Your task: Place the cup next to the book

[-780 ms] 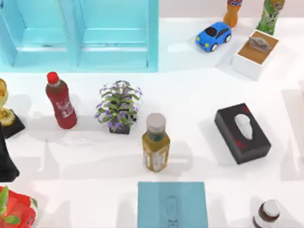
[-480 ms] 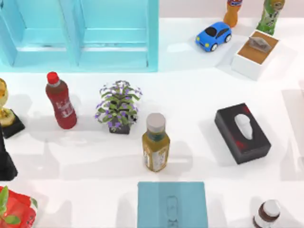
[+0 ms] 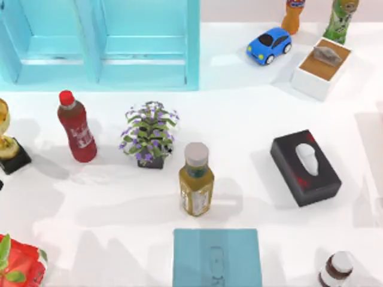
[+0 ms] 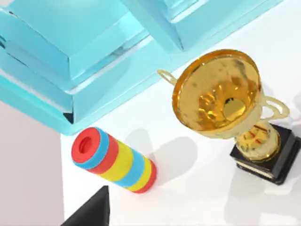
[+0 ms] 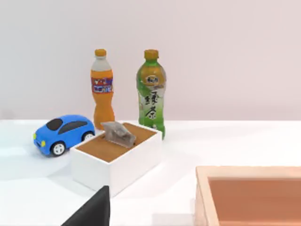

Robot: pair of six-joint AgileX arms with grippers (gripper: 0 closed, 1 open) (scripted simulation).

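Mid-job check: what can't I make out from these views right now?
- The book: top view, cut off by the bottom edge.
- Gold trophy: top view, partly cut by the left edge.
- White-capped bottle: top view, cut off at the bottom.
- Wooden tray: right wrist view, cropped by the frame.

I see bright, even light all over the white tabletop. Soft grey shadows spread beside the bottle and the tissue box. The trophy gleams with sharp gold highlights and throws a faint shadow. Nothing looks blurred.
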